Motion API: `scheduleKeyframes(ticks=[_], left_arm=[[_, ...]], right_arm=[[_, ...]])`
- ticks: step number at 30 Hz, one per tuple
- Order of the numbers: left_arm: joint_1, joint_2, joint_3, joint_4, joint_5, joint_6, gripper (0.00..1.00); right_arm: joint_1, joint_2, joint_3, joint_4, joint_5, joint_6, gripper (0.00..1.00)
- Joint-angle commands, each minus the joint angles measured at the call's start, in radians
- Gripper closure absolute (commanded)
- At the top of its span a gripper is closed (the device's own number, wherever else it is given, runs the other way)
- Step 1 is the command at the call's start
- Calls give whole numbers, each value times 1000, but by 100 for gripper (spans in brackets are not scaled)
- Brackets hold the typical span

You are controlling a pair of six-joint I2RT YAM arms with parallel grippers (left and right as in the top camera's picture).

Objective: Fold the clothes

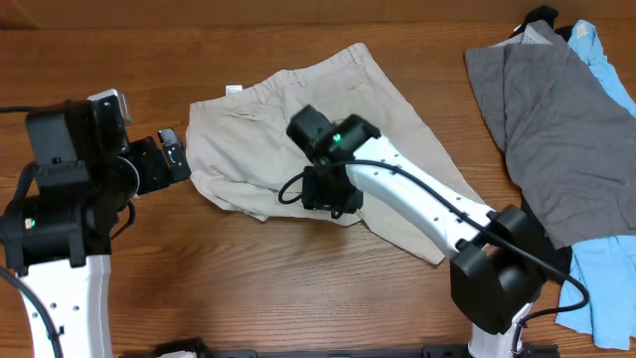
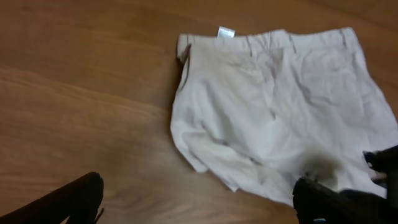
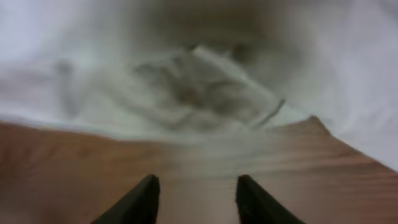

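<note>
The beige shorts (image 1: 248,144) lie spread and rumpled on the wooden table, waistband toward the far side, with a small white tag (image 1: 234,89) at the far left corner. My left gripper (image 1: 177,154) is open and empty just left of the shorts' left edge. In the left wrist view the shorts (image 2: 273,118) and tag (image 2: 226,32) lie ahead of the open fingers (image 2: 199,186). My right gripper (image 1: 323,204) is low over the shorts' near edge. In the right wrist view its fingers (image 3: 198,183) are open over bare wood, with the blurred, bunched fabric edge (image 3: 199,87) just ahead.
A larger grey garment (image 1: 566,119) lies at the far right, on top of a light blue garment (image 1: 606,268). Bare wood table (image 1: 248,288) runs along the near side. The right arm crosses over the shorts' right leg.
</note>
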Motion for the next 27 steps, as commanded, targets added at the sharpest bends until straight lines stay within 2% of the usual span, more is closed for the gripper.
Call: scheduleKeyframes(ticks=[1, 5, 7, 9, 12, 14, 17, 20, 24, 27], left_arm=[[6, 39, 10, -25, -13, -13, 0], [5, 61, 10, -28, -13, -13, 0], [5, 66, 10, -28, -13, -12, 0], [5, 68, 10, -27, -13, -9, 0], [5, 70, 10, -27, -13, -9, 0], [5, 70, 10, -26, -13, -9, 0], [5, 70, 10, -23, -13, -9, 0], [5, 70, 10, -19, -13, -9, 0], [5, 70, 10, -12, -14, -9, 0], [5, 70, 10, -2, -14, -8, 0]], right_arm=[[-3, -2, -138, 90, 26, 261, 58], [-5, -2, -224, 221, 28, 323, 53], [-5, -2, -265, 284, 29, 363, 44], [-5, -1, -292, 325, 29, 373, 40], [-5, -1, -327, 387, 50, 372, 39], [-5, -1, -328, 377, 81, 360, 47], [-5, -2, -326, 333, 80, 313, 76], [-5, -16, -325, 259, 69, 265, 94], [-5, -88, -324, 155, 1, 215, 95], [-5, -147, -324, 112, -126, 141, 91]])
